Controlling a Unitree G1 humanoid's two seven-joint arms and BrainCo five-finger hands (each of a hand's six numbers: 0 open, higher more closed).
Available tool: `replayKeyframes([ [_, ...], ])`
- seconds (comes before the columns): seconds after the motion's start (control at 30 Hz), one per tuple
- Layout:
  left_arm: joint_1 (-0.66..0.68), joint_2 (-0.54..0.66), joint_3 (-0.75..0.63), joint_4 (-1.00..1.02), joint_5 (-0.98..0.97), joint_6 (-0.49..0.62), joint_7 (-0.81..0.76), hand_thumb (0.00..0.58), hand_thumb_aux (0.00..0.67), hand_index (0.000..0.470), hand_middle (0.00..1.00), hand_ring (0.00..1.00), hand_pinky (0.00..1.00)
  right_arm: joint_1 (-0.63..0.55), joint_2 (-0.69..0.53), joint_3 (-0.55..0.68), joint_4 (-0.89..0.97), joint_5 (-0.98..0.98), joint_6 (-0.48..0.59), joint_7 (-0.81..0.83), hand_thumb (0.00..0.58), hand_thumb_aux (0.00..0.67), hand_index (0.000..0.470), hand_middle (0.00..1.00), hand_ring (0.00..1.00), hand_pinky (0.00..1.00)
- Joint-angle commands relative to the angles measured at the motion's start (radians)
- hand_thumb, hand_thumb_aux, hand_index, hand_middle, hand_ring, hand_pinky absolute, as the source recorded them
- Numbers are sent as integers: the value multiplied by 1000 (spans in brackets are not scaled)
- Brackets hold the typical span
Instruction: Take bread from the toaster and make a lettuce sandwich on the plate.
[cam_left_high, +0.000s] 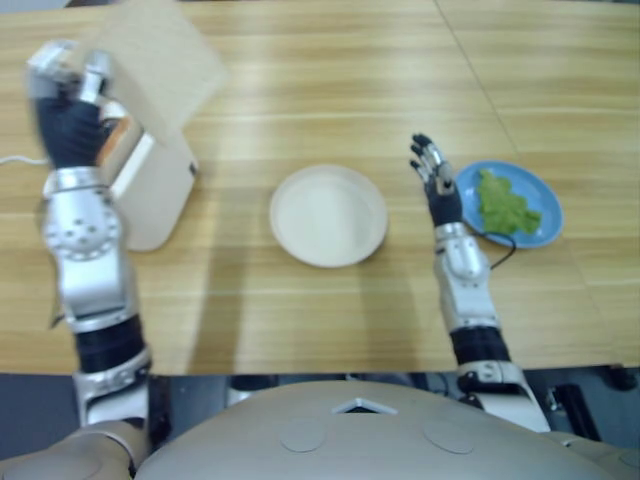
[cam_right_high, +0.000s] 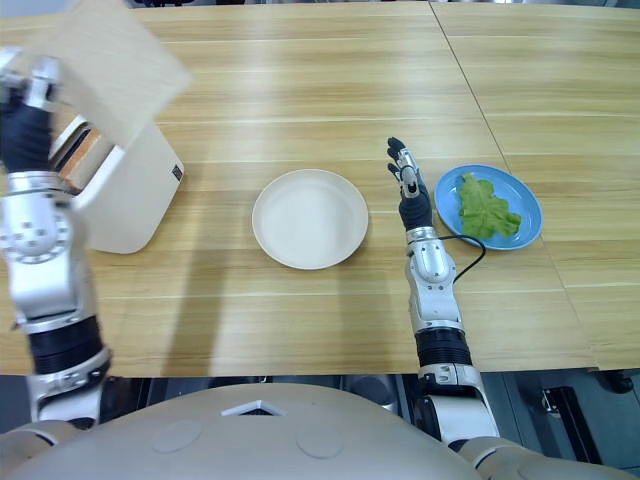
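My left hand (cam_left_high: 68, 105) is raised at the far left, shut on a pale slice of bread (cam_left_high: 158, 62) that it holds up above the cream toaster (cam_left_high: 152, 192). The slice tilts over the toaster's top. An empty cream plate (cam_left_high: 328, 215) lies in the middle of the table. To its right a blue plate (cam_left_high: 542, 195) holds a green lettuce leaf (cam_left_high: 505, 203). My right hand (cam_left_high: 432, 172) stands open between the two plates, fingers pointing up and away, touching nothing.
The wooden table (cam_left_high: 330, 90) stretches far behind the plates. A white cord (cam_left_high: 18, 159) leaves the toaster at the left edge. A thin black cable (cam_left_high: 500, 250) loops beside my right wrist.
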Motion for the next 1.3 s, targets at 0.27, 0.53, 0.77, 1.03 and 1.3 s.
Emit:
replayKeyframes([
  [0.27,-65,-196,-299,637,36,-67,-172,580,670,460,1000,1000,1000,3,-3,2,9,-4,17,6,0,0,0,0,0,0],
  [0.53,-144,-190,-363,883,131,-145,-164,580,670,460,1000,1000,1000,5,-8,-2,-1,-2,22,8,0,0,0,0,0,0],
  [0.77,-146,-140,-445,866,310,-203,-73,0,0,0,200,200,200,6,-6,0,-8,-3,25,7,0,0,0,0,0,0],
  [1.03,-74,6,-511,446,744,-179,231,0,0,0,0,0,0,10,-10,-4,-18,-2,27,6,0,0,0,0,0,0],
  [1.3,13,43,-451,57,975,-111,316,0,0,0,0,0,0,12,-31,-9,-59,-31,14,-8,0,0,0,0,0,0],
])
